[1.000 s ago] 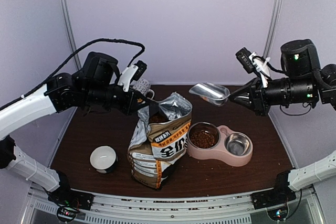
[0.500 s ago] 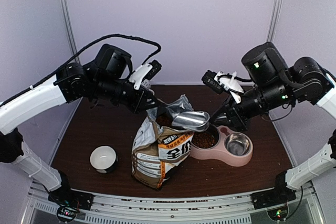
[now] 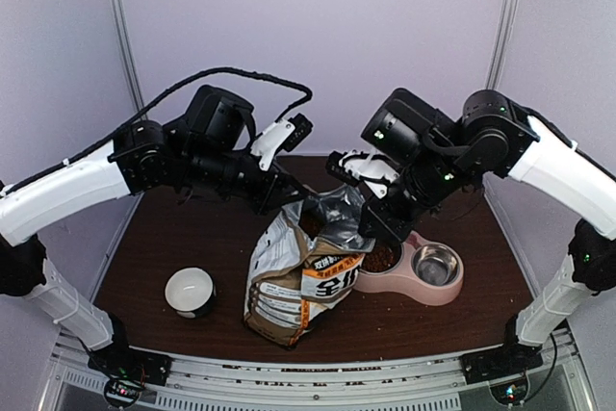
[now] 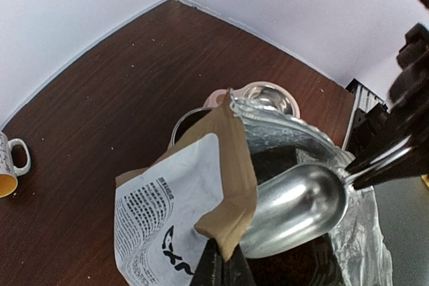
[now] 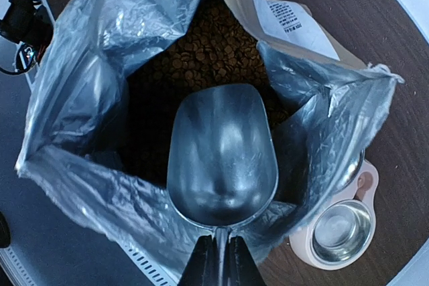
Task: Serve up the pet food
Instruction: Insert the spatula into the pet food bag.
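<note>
The printed bag (image 3: 298, 281) stands upright mid-table with its foil mouth wide. My left gripper (image 4: 224, 267) is shut on the bag's tan rim flap (image 4: 234, 185), holding it up from the left. My right gripper (image 5: 221, 254) is shut on the handle of a steel scoop (image 5: 221, 152). The scoop's bowl is empty and sits inside the bag mouth, just above the pet food (image 5: 208, 45), a brown mass of kibble. The scoop (image 4: 295, 209) also shows in the left wrist view. More pet food (image 3: 380, 257) fills the left cup of the pink double bowl (image 3: 409, 286).
The double bowl's right steel cup (image 3: 436, 264) is empty and sits right of the bag. A white cup (image 3: 190, 291) stands at the front left, and a printed mug (image 4: 10, 165) shows at the left wrist view's edge. Grey walls enclose the table.
My right arm swung in from the right and lowered the empty scoop into the bag mouth. My left arm shifted slightly right, still holding the bag's rim.
</note>
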